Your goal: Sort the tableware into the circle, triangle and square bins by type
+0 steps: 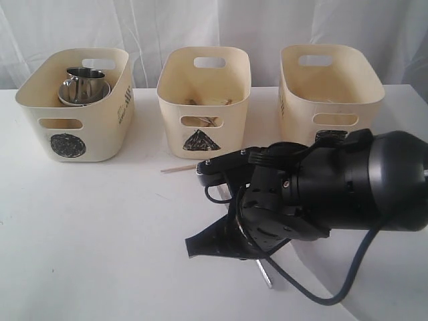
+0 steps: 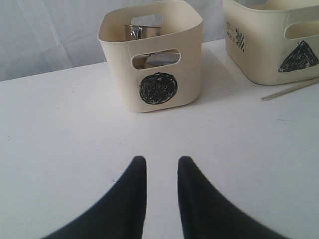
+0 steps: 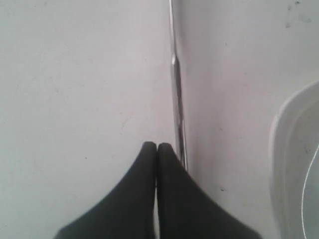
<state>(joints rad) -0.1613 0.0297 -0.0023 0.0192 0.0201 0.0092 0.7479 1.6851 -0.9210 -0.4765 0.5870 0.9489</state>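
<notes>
The right hand (image 3: pixel 157 146) is pinched tight, black tapered fingers meeting on nothing. A thin steel utensil (image 3: pixel 175 89) lies on the white bench (image 3: pixel 75 74) just beside them. Only this wrist view catches the glossy white plate rim (image 3: pixel 278 164). The left hand (image 2: pixel 161 160) hangs partly parted, empty. A wooden chopstick (image 2: pixel 289 89) lies just before the triangle bin (image 2: pixel 269 45). In the outside view the circle bin (image 1: pixel 77 124), smooth cream plastic, sits left of it holding a shiny mug (image 1: pixel 83 83), and the square bin (image 1: pixel 331 80) sits right.
</notes>
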